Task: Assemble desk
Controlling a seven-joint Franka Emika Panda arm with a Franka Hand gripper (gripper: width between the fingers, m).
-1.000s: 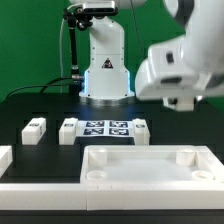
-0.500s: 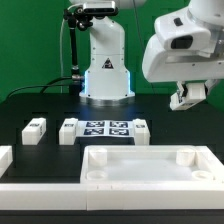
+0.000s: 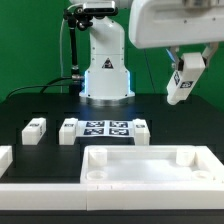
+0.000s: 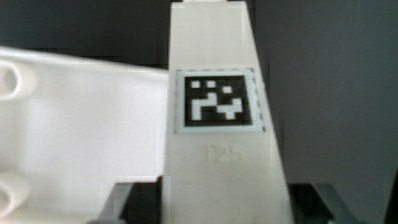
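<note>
The arm hangs high over the table (image 3: 40,105) toward its near side, on the exterior view's right, with the wrist tilted. The end effector (image 3: 184,66) is clamped on a tagged leg (image 3: 179,88), held tilted in the air. The tabletop panel (image 3: 150,152) lies along the near edge.

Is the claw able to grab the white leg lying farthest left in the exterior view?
Probably not yet: the claw is shut on the held leg. Nothing covers the leftmost leg, though.
</note>
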